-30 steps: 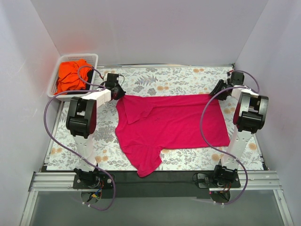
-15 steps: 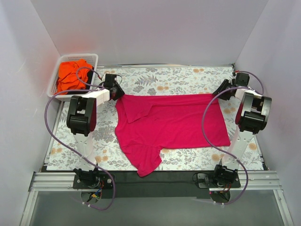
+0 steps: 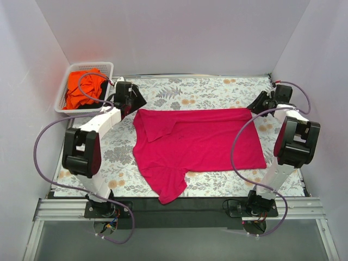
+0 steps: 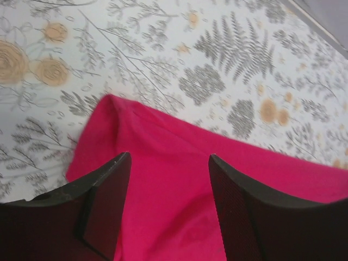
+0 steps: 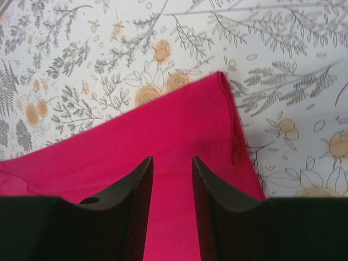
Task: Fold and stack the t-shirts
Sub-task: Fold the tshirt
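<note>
**T-SHIRT FOLD: CLOTH POSITION AND GRIP POINTS**

**Top external view.** Locate the magenta t-shirt (image 3: 201, 144) spread across the middle of the floral table (image 3: 206, 87). One sleeve trails toward the near edge, and a flap near the collar is turned over on itself. The orange t-shirt (image 3: 81, 89) sits bunched in the white basket (image 3: 89, 66) at the far left corner, not yet handled. The left gripper (image 3: 136, 103) hovers at the far left corner of the magenta shirt. The right gripper (image 3: 256, 104) hovers at its far right corner.

**Left wrist view.** Note that the left gripper (image 4: 169, 157) has its fingers (image 4: 109, 185) set wide apart, with nothing between them. The shirt corner (image 4: 174, 185) lies flat beneath.

**Right wrist view.** Note that the right gripper (image 5: 172, 159) shows a narrow gap between its fingers. The cloth (image 5: 179, 119) lies below them and appears unclamped. A doubled hem (image 5: 232, 119) runs along the corner edge.

**Handling.** Treat the shirt as light, limp and easily wrinkled; it will likely sag and drag when lifted. Pinch at corners or the doubled hem, where layers give purchase. Use both grippers together, since one hold is unlikely to keep the edge straight.
</note>
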You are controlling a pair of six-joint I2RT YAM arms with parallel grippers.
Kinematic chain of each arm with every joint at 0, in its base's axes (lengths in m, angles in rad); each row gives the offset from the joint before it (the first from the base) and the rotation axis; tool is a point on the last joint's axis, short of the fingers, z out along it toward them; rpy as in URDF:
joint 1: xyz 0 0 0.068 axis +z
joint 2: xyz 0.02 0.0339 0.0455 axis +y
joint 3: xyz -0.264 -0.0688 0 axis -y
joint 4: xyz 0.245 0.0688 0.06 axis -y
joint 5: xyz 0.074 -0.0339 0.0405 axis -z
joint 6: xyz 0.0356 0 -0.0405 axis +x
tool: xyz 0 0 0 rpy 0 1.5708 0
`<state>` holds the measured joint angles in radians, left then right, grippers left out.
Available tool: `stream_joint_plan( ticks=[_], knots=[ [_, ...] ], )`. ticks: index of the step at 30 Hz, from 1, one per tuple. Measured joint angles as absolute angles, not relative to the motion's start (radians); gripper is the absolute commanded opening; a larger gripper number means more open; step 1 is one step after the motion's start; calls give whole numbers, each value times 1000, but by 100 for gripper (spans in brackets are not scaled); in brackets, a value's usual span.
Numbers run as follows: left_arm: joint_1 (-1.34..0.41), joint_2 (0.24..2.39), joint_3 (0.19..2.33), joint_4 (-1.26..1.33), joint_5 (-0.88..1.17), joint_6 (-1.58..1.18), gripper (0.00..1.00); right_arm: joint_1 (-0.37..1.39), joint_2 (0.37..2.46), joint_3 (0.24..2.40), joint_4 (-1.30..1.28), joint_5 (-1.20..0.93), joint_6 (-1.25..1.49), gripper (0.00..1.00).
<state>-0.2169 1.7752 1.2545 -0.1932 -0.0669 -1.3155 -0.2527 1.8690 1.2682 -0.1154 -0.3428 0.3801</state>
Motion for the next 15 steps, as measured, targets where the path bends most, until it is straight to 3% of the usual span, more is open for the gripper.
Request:
stream_joint_plan(
  ticks=[10,15],
  knots=[
    [-383,1666,1096,-202,-12,-1340,53,-236,1850,1142,-110,-373,414,34],
    [-373,1666,1043,-224,-51,-1356,53,-108,1813,1094,-67,-429,424,34]
  ],
)
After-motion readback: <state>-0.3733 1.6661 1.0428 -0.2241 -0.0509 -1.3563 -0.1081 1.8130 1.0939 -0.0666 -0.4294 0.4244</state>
